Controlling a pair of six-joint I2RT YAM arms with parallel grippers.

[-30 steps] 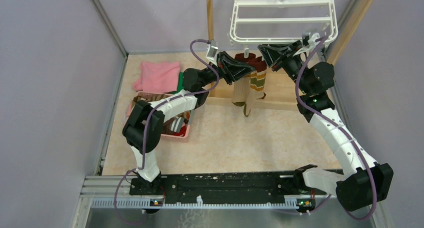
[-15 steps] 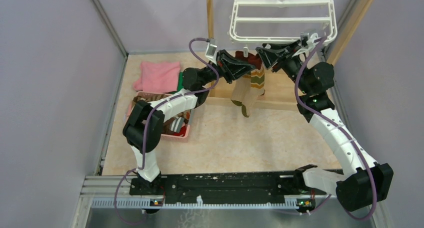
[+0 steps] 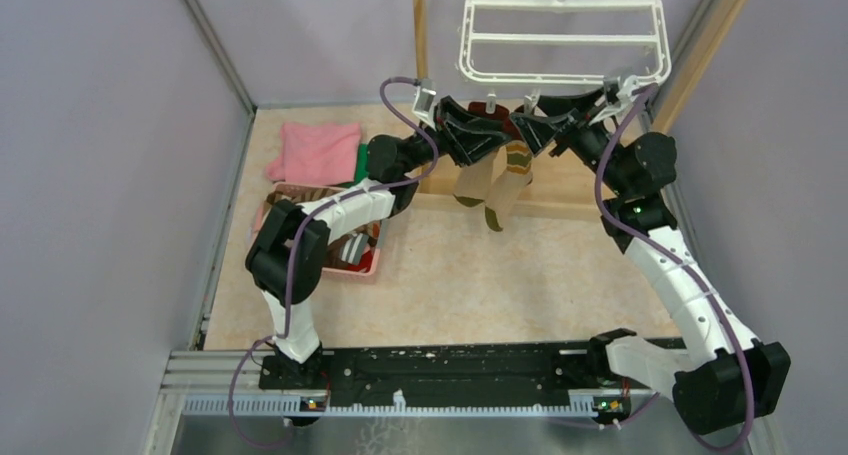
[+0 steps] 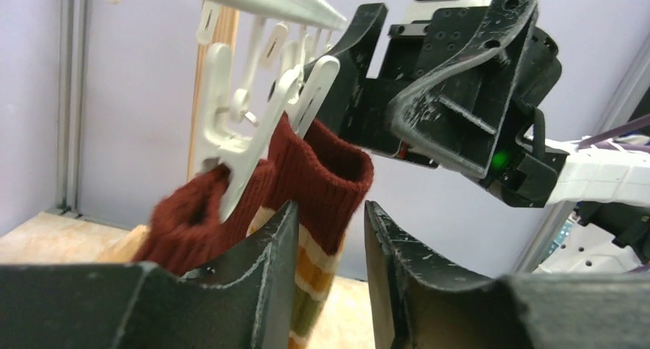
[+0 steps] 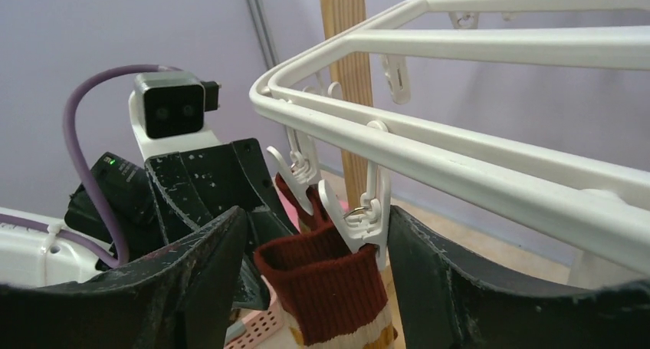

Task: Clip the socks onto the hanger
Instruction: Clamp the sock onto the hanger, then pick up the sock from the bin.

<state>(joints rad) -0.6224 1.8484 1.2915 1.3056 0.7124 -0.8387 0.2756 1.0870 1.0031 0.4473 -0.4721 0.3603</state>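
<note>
Finding: both tools have just let go. The left gripper (image 4: 329,211), which was pinched shut a moment ago, now has its jaws a moderate way apart, and the sock's (image 4: 322,165) dark red cuff sits just beyond the tips, unpinched. The right gripper (image 5: 316,218) has spread wide. Its jaws stand either side of the clip (image 5: 366,211) and grip neither it nor the cuff.

Location: the banded sock hangs from that clip on the near rail of the hanger (image 5: 475,161), beside a second sock (image 3: 468,183) on the neighbouring clip.

Assessment: with no tool supporting it, the sock stays up, so the clip appears to have taken. More striped fabric shows in the pink basket (image 3: 372,267), so work likely remains.
</note>
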